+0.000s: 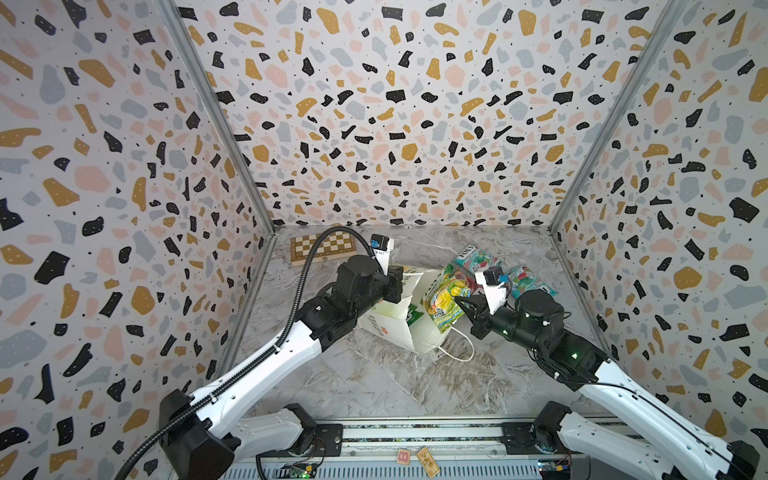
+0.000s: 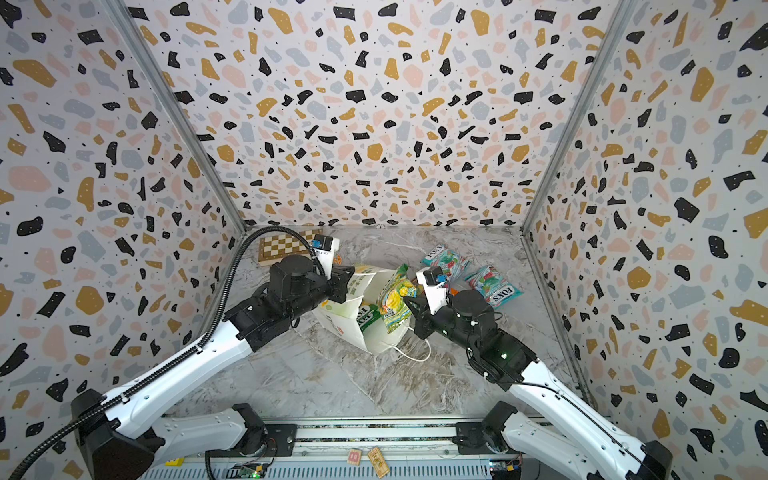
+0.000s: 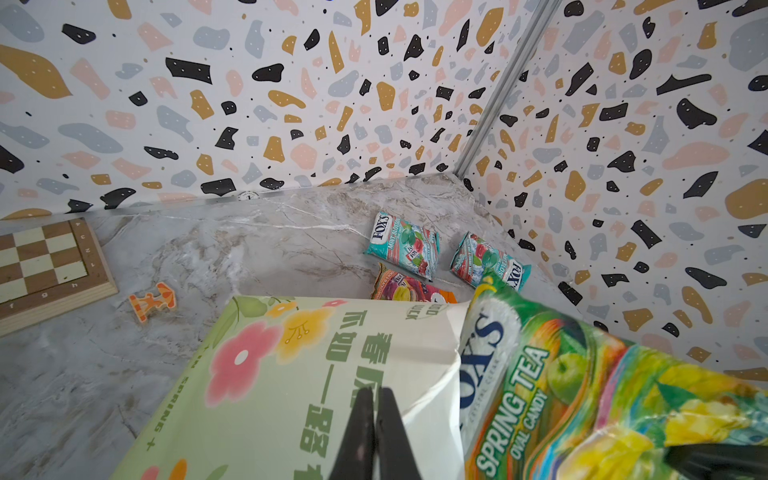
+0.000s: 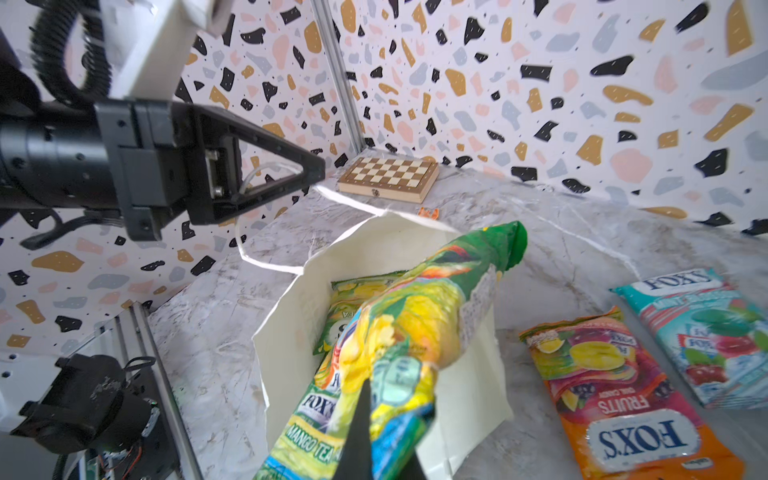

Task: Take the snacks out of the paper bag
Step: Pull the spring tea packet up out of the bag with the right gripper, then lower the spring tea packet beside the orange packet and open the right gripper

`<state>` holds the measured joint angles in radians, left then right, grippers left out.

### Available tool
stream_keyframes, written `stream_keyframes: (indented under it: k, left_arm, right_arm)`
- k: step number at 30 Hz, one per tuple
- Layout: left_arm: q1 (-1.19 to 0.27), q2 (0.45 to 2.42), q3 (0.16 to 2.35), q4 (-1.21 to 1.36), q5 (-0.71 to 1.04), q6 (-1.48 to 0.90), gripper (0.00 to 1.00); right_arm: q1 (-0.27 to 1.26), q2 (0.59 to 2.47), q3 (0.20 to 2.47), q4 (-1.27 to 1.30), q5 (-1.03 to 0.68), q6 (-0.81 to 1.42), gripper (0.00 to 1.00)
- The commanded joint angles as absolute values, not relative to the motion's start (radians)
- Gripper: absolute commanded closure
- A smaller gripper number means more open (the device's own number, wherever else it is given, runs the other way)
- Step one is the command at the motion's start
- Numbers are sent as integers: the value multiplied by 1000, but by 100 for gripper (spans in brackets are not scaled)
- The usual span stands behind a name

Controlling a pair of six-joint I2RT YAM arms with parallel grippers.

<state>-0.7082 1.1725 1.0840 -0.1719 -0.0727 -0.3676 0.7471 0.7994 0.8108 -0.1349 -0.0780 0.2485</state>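
Terrazzo-print walls box in your marble table [image 1: 374, 374], and the bag [image 1: 399, 328] leans mid-table with its mouth open toward the right arm. Your left claw [image 3: 376, 395] is clenched on the bag near its top edge; whether it pinches paper or cord, these views don't tell. Your right claw [image 1: 460, 301] is clamped on an edge of a green-yellow packet [image 4: 415, 324], which hangs over the mouth, mostly out of the bag. A teal packet [image 1: 476, 259], its twin [image 1: 528, 282] and an orange packet [image 4: 623, 395] lie on the table beyond the bag, clear of it; at least one more packet [image 2: 368, 318] shows inside. Watch the grip: it's an edge hold on glossy film, so a quick pull could let the packet slip and drop back in. If its trailing end catches the rim, the light bag could drag along and tear free of your left claw. The loose cord handle [image 2: 412, 359] lies close under your right arm and could snag as you swing away. Set down wide of the orange packet, or you may land on it.
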Motion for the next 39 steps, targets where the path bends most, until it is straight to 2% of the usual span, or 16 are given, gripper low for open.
stream_keyframes:
  k: [1, 8, 14, 17, 21, 28, 39]
  left_arm:
    - [-710, 1146, 1075, -127, -92, -374, 100]
    - [-710, 1146, 1076, -129, -91, -373, 100]
    - [-710, 1148, 1076, -124, -87, -374, 100]
    - [-710, 1148, 1076, -126, -86, -374, 100]
    - [-710, 1144, 1075, -126, -86, -376, 100]
    - [-710, 1137, 1073, -129, -90, -374, 100]
    - [-710, 1133, 1068, -129, -90, -375, 100]
  right_arm:
    - [744, 735, 864, -138, 15, 186, 100]
    - [744, 633, 851, -173, 255, 140, 100]
    - [726, 654, 858, -260, 448, 148, 100]
    - [676, 687, 864, -316, 488, 183, 100]
    - [544, 717, 852, -346, 387, 222, 100]
    - [299, 785, 802, -348, 87, 268, 100]
    - [110, 910, 663, -211, -289, 303, 100]
